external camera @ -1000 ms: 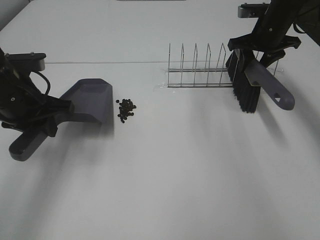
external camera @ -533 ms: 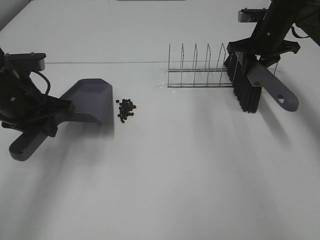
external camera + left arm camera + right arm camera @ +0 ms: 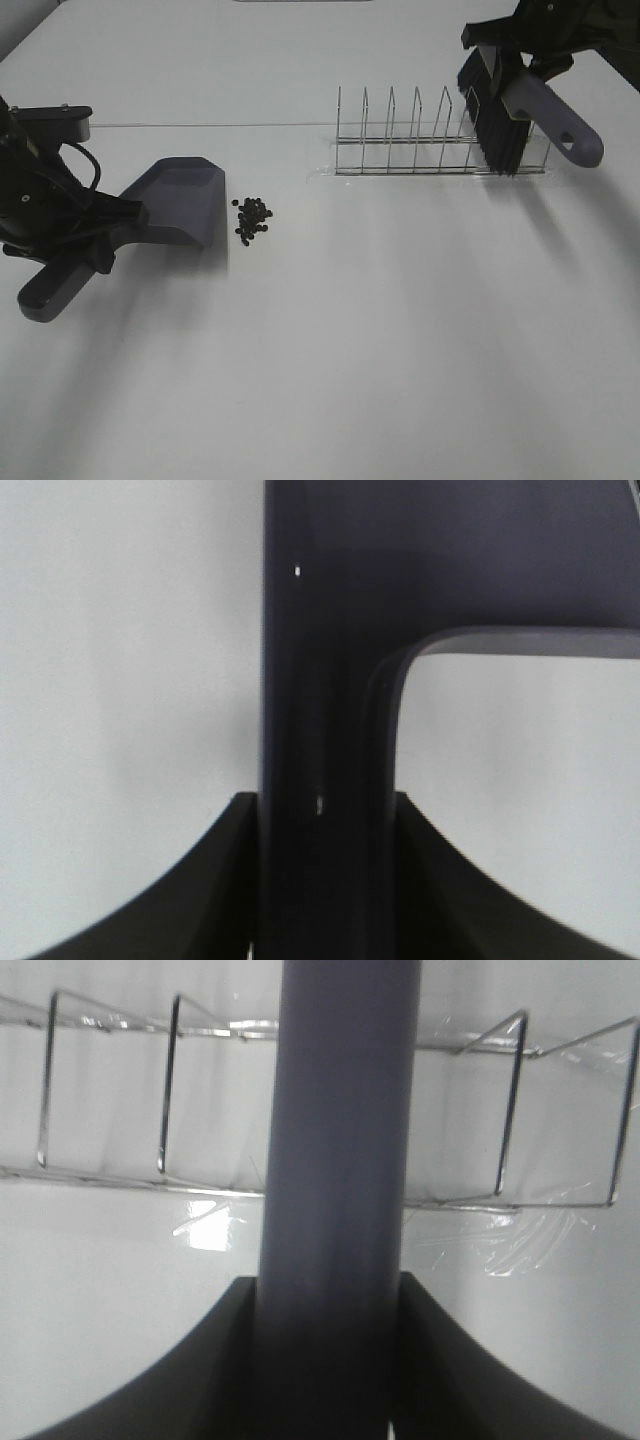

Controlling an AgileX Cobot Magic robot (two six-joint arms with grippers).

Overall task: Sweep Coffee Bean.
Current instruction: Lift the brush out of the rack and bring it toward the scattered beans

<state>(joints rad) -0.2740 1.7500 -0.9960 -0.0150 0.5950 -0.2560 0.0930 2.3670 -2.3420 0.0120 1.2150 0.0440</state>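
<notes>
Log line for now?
left gripper: shut on grey-purple plastic dustpan | right gripper: shut on grey-handled black-bristled brush, by silver wire rack | dark coffee bean pile: unswept, beside dustpan

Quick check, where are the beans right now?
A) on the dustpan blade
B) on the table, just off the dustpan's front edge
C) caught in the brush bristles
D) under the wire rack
B: the coffee beans sit in a small cluster on the bare table, right beside the front edge of the dustpan, with none on its blade.
</notes>
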